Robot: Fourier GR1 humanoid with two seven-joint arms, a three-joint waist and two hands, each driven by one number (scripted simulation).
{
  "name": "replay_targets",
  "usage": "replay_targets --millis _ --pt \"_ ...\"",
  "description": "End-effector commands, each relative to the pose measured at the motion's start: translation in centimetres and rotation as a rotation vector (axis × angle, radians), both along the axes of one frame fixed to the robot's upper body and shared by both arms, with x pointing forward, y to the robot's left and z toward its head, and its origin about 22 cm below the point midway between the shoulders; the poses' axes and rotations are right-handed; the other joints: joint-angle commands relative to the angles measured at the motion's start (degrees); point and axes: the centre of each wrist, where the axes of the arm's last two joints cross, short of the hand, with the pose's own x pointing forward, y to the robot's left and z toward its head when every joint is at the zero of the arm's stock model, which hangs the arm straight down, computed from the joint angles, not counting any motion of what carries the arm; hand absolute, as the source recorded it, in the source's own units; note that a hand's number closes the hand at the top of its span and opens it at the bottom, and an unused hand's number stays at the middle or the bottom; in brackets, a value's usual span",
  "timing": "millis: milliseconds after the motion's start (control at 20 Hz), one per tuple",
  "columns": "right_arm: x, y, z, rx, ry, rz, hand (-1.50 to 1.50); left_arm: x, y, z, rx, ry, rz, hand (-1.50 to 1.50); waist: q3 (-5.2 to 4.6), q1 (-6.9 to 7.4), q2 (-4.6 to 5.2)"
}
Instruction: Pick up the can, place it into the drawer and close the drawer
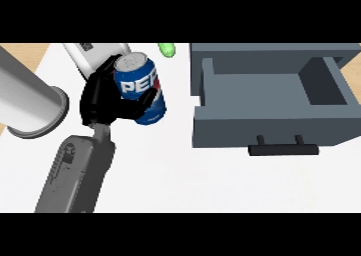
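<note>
Head view: left hand (102,100) fingers curled round blue can (142,89), held above counter (183,175), left of open grey drawer (275,100). Advice: carry can right, clear front wall, lower upright into compartment, then release. Drawer interior shows nothing inside; handle (282,148) faces robot. Right hand not visible.

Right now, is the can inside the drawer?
No, the can is in the left hand, off to the side of the open drawer.
</note>
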Motion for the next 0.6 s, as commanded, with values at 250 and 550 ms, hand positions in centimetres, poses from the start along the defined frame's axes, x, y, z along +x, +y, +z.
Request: replay_targets --millis 250,550 --pt "0.7 0.6 0.8 0.004 0.013 -0.004 -1.5 1.8 -3.9 5.3 0.021 -0.025 -0.016 1.5 -0.02 0.09 0.06" --pt "0.7 -0.4 -0.3 0.015 -0.008 0.013 -1.5 3.8 -7.3 9.7 0.029 -0.031 -0.031 1.5 0.0 -0.12 0.1"
